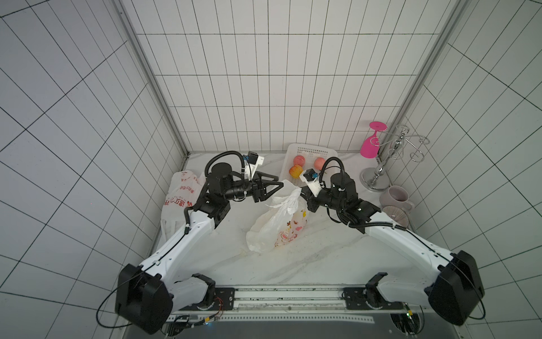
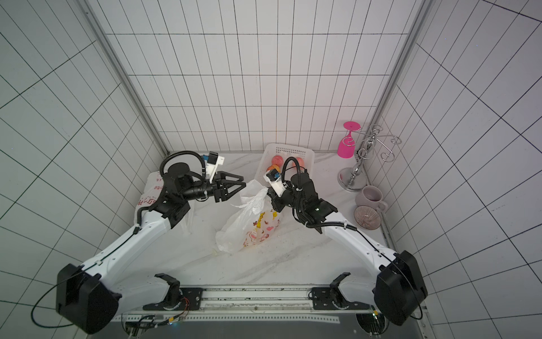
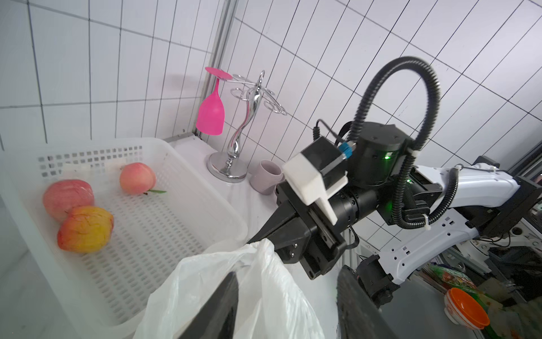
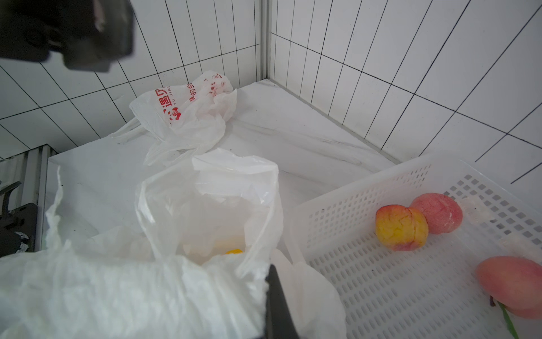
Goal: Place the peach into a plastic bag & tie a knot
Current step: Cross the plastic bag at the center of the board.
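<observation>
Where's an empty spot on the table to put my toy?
Bare marble lies in front, between the patterned bag and the front rail, and at the back between the red-printed bag and basket. Right corner is crowded: glass stand, cup, bowl.

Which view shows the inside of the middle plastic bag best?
The right wrist view: it looks into the plastic bag, something yellow inside. Both top views show only its outside; the left wrist view only its top.
</observation>
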Robot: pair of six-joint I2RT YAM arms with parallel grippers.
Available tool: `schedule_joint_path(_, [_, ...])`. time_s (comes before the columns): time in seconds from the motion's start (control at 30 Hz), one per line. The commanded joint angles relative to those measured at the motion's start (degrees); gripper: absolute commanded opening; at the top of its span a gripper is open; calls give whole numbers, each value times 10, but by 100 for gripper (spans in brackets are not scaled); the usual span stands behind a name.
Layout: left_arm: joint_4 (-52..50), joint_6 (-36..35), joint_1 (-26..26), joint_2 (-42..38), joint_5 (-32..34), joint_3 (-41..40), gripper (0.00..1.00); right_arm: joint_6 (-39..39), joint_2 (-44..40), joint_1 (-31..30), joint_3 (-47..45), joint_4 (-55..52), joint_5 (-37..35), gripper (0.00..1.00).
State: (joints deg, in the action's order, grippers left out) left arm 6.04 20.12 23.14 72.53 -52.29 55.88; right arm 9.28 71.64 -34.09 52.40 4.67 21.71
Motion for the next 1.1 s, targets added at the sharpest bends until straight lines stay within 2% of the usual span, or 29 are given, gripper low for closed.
schedule_joint_path(0.0, [7, -15, 13, 23, -3, -17, 52, 3, -13, 5, -35, 76, 26, 2])
schedule_joint_path(0.2, [67, -4, 37, 38, 3, -66, 51, -19, 2, 4, -46, 137, 48, 3])
schedule_joint_path(0.43, [171, 49, 83, 87, -8, -60, 54, -42, 52, -2, -19, 177, 88, 9])
schedule_joint_path(0.67, [154, 33, 84, 99, -5, -52, 54, -50, 66, 1, -8, 185, 106, 21])
schedule_joint_path(0.87, [147, 36, 58, 60, 11, -88, 55, -57, 60, 2, -10, 172, 129, 20])
schedule_joint_path(1.07, [171, 40, 91, 86, 1, -55, 59, -68, 83, -6, 13, 168, 144, 30])
